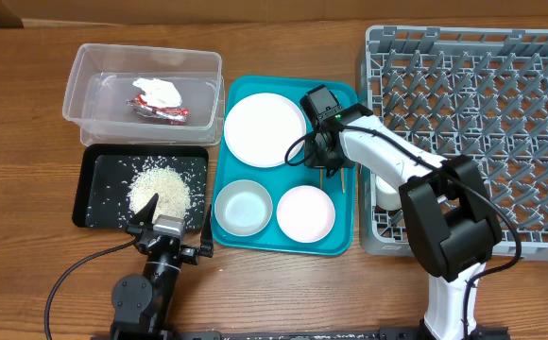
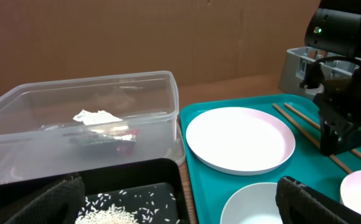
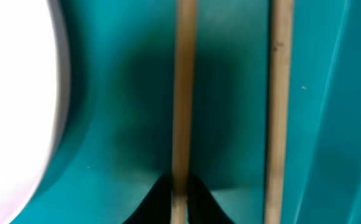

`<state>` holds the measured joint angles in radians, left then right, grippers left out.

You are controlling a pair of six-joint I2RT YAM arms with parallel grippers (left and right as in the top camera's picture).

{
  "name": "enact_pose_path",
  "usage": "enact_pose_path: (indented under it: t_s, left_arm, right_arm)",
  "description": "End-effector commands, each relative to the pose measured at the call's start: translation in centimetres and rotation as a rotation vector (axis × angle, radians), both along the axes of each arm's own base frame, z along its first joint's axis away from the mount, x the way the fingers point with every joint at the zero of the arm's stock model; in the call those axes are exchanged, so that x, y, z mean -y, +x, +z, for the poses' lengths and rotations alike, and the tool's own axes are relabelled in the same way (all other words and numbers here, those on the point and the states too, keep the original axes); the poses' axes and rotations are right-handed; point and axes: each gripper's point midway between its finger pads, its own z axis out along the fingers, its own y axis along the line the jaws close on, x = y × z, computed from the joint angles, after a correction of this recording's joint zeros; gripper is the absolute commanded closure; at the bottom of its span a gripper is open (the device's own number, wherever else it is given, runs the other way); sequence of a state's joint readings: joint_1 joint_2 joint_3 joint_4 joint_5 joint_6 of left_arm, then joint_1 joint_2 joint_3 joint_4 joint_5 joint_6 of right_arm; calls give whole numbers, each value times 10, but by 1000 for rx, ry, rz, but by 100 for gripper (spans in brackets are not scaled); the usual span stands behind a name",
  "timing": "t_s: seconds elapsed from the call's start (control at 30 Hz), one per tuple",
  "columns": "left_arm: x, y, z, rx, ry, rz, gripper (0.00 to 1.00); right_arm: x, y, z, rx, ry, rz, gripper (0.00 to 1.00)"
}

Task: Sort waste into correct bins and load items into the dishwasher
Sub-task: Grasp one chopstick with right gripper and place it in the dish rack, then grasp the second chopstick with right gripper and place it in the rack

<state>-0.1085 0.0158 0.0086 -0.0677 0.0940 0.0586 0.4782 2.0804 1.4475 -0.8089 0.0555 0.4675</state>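
My right gripper (image 1: 329, 168) is down on the teal tray, shut on one wooden chopstick (image 3: 182, 93). Its fingertips (image 3: 179, 193) pinch that stick, and the second chopstick (image 3: 281, 93) lies parallel beside it. The white plate (image 1: 265, 129) is just left of them. The white-grey bowl (image 1: 243, 208) and pink bowl (image 1: 305, 212) sit at the tray's front. My left gripper (image 2: 180, 205) is open and empty at the black tray's (image 1: 94, 161) front edge, near the rice (image 1: 159, 189). The clear tub (image 1: 76, 85) holds the red wrapper (image 1: 161, 113) and tissue (image 1: 159, 91).
The teal tray (image 1: 345, 236) lies between the bins and the grey dish rack (image 1: 472, 94). A small white cup (image 1: 385, 194) seems to stand in the rack's near left corner. My right arm crosses over the rack's left edge.
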Motion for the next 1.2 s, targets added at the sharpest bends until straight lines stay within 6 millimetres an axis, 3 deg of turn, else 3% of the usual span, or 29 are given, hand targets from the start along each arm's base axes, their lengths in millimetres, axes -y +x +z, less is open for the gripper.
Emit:
enact_pose_path:
  t_s: [0.0,0.13,0.3,0.47,0.6,0.77,0.93,1.0,1.1,1.17]
  left_arm:
    - [0,0,-1,-2,-6,0,0]
    - [0,0,-1,-2,-6,0,0]
    - [0,0,-1,-2,-6,0,0]
    - [0,0,-1,-2,-6,0,0]
    - [0,0,-1,-2,-6,0,0]
    - [0,0,-1,-2,-6,0,0]
    - [0,0,-1,-2,-6,0,0]
    - [0,0,-1,-2,-6,0,0]
    - [0,0,-1,-2,-6,0,0]
    - [0,0,-1,-2,-6,0,0]
  right_arm:
    - [6,4,12,21,-25,-6,96]
    - [6,14,59,123,-11,13,96]
    - [5,18,133,288,59,27,96]
    - [36,19,189,429,26,-39,96]
    - [69,28,198,478,-82,-67,96]
    - [99,38,184,442,-145,-62,96]
    - [111,44,166,393,-151,-70,96]
    - [104,41,159,360,-103,-51,96]
    - [76,32,156,319,12,56,96]
    - [71,30,155,314,7,67,96]
